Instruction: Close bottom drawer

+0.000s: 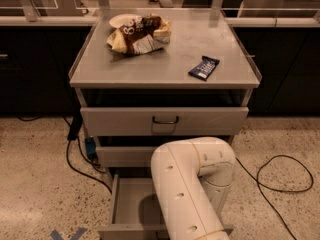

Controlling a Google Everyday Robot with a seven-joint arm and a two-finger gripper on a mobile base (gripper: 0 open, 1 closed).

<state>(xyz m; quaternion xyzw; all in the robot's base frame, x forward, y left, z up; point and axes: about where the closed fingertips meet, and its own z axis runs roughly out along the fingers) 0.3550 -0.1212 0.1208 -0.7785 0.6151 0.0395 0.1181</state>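
The bottom drawer is the lowest of three grey cart drawers and stands pulled out. Its plain grey tray shows on the left, and its front edge lies near the bottom of the view. My white arm reaches down over the drawer's middle and right, hiding its handle. My gripper is out of view, below the arm at the frame's bottom edge. The middle drawer sits pushed in above it, with its handle hidden by the arm. The top drawer is pushed in and its dark handle shows.
On the cart top lie a snack bag and a dark bar. Black cables run over the speckled floor at the left and right. Blue tape marks the floor at the bottom left. Dark cabinets stand behind.
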